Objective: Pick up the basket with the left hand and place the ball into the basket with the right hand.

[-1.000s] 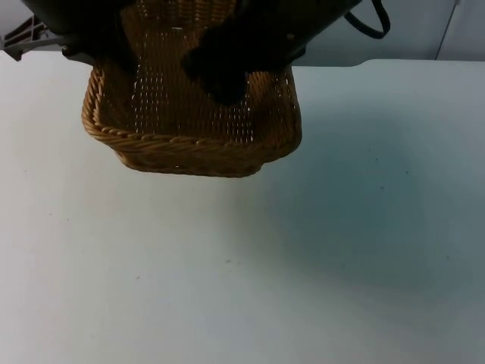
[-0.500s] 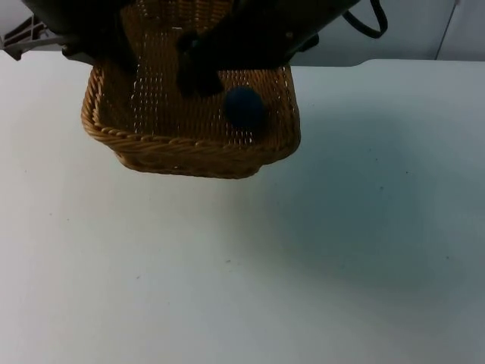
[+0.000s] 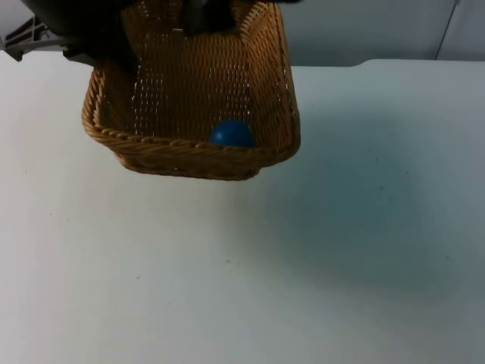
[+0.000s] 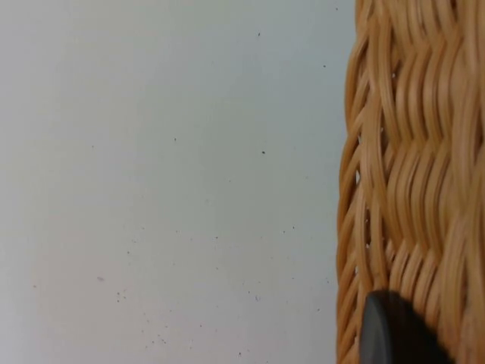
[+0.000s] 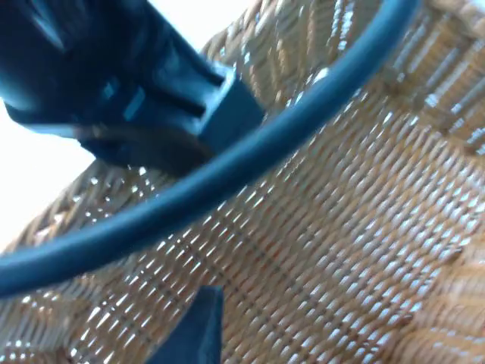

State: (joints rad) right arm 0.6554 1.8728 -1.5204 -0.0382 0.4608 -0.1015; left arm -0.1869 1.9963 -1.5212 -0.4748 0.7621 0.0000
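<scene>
Overhead first: wicker basket (image 3: 189, 98) is held off the white table (image 3: 303, 265), tilted so its near rim hangs low toward the camera. Blue ball (image 3: 232, 134) lies inside on the woven floor, resting against the near wall, right of centre. Left gripper (image 3: 102, 45) is a dark mass at the basket's far left corner, on the rim; it carries the basket, fingers clamped on the wicker. Right gripper (image 3: 206, 17) sits at the picture's upper edge above the basket's far end, well apart from the ball and holding nothing; how its fingers stand I cannot tell from here. Grey partition wall (image 3: 379, 30) runs behind the table.

Left wrist view: basket wall (image 4: 409, 174) seen close, thick woven strands running upright, bare speckled table (image 4: 167, 182) beside it. One black fingertip (image 4: 394, 337) lies pressed against the wicker, which agrees with a grasp on the rim.

Right wrist view: looking down into the basket interior (image 5: 326, 250), fine weave with light showing through the gaps. Black body of the left arm (image 5: 114, 76) crosses above the basket's edge. One dark fingertip (image 5: 195, 330) of the right gripper shows over the weave; the other is out of frame, so possibly released, but not certain.
</scene>
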